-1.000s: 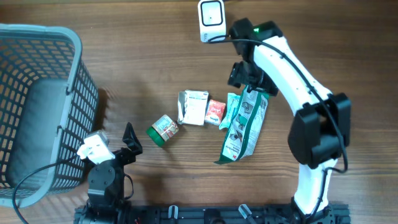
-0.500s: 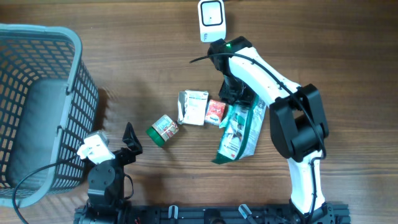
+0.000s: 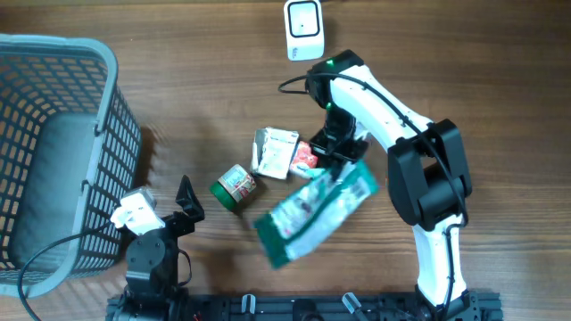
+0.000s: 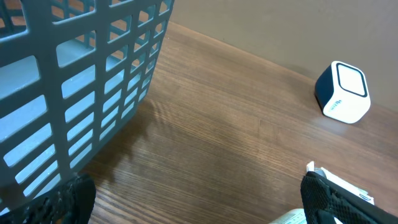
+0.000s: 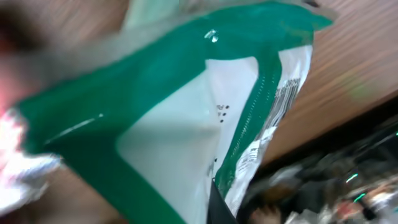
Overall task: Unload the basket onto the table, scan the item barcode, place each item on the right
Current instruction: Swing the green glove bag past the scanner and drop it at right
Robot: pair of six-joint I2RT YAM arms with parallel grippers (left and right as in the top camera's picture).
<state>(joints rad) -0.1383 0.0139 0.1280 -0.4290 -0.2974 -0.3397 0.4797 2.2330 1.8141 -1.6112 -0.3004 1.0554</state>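
Progress, done: one item is picked out of the group. The green pouch (image 3: 308, 209) hangs from the right gripper (image 3: 337, 159), apparently clear of the table (image 3: 178, 98).
Progress, left: presentation to the scanner (image 3: 304, 29) is not yet made, and the scan itself is outstanding. Judged to be early to midway.
Table: brown wood grain, filling the overhead frame.
Basket (image 3: 62, 43): grey plastic lattice at the left edge of the frame. It plays no visible part in this step.
Green pouch, place: centre of the overhead frame, slanting from lower left to upper right, and well below the scanner.
Green pouch, look: soft foil bag, green with white panels, blurred in the overhead view. In the right wrist view it is creased and glossy.
Barcode-like stripes (image 5: 283, 102): fine dark bars on the white edge strip, right of that frame. They are too smeared to confirm.
Right gripper: closed on the pouch's upper right end.
Left gripper (image 3: 186, 203): fingers spread wide and holding nothing, parked at the lower left of the frame beside the basket.
Scanner: small white box with a dark casing behind its white face, top centre.
White carton (image 3: 277, 152): lies on the table left of the right gripper.
Green can (image 3: 234, 185): on its side, lower left of the carton.
Red packet (image 3: 306, 158): lies between the carton and the gripper.
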